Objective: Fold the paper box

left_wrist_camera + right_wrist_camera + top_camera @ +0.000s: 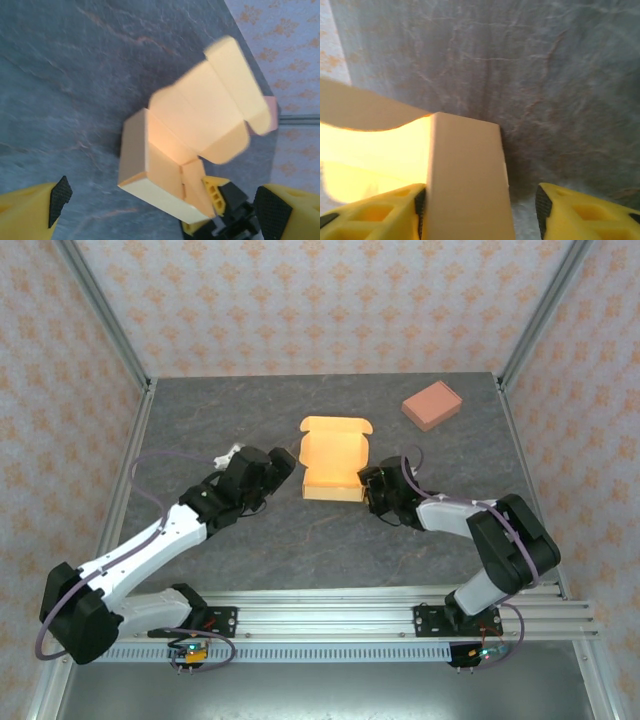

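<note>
Fingers [59, 196] of the left hand [287, 467] stand spread wide, released and gripping nothing. The orange paper box [334, 458] sits just ahead of them, its near left corner facing the gap. At the box's near right corner the right hand [370, 483] is also released: one pad [420, 202] lies against the side wall and the other stands clear of it. The box rests in the middle of the table [200, 420], its lid open at the far side. Well apart, toward the far right corner, lies a small pink box [431, 405].
</note>
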{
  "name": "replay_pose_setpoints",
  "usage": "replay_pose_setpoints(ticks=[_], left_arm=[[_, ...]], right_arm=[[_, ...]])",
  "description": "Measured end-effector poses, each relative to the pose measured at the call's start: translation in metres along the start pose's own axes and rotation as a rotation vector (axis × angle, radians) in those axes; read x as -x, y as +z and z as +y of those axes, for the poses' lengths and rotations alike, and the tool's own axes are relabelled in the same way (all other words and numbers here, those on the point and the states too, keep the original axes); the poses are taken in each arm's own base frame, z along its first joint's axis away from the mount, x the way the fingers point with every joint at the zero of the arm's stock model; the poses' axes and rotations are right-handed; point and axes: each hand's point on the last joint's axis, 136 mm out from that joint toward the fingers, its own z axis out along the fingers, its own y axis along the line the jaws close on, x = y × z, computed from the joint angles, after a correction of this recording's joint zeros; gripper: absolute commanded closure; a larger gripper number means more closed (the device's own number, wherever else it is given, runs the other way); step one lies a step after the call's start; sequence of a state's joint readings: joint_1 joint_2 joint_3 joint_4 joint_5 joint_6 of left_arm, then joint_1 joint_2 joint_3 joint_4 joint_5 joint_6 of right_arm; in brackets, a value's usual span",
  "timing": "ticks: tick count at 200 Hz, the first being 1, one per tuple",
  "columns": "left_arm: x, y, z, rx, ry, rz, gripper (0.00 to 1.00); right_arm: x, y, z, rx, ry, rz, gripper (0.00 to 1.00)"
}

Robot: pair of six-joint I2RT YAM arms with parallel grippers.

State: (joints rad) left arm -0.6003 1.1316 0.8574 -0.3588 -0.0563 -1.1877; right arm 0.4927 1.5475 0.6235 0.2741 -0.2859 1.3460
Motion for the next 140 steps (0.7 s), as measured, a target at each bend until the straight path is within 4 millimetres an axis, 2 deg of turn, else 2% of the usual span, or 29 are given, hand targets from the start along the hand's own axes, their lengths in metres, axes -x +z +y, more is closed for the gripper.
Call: replay_pose_setpoints(ticks=[23, 69, 113, 129, 140], left_arm=[[0.002, 0.0, 0.011, 0.031, 0.158, -0.021, 0.0], [-0.003, 0.007, 0.024, 0.06, 0.418, -0.01, 0.0], [-0.01, 0.011, 0.007, -0.034, 0.605, 0.01, 0.03], [-0.014, 0.014, 0.001, -0.063, 0.676, 0.023, 0.06], [-0.019, 0.021, 0.001, -0.064, 0.72, 0.043, 0.09]], right_arm=[[0.003, -0.01, -0.008, -0.027, -0.053, -0.005, 0.31], [0.017, -0.043, -0.007, 0.001, -0.204, -0.021, 0.29], [0.011, -0.087, 0.037, 0.155, -0.561, -0.055, 0.3], [0.009, -0.091, 0.05, 0.183, -0.684, -0.064, 0.34], [0.007, -0.086, 0.053, 0.18, -0.773, -0.053, 0.39]])
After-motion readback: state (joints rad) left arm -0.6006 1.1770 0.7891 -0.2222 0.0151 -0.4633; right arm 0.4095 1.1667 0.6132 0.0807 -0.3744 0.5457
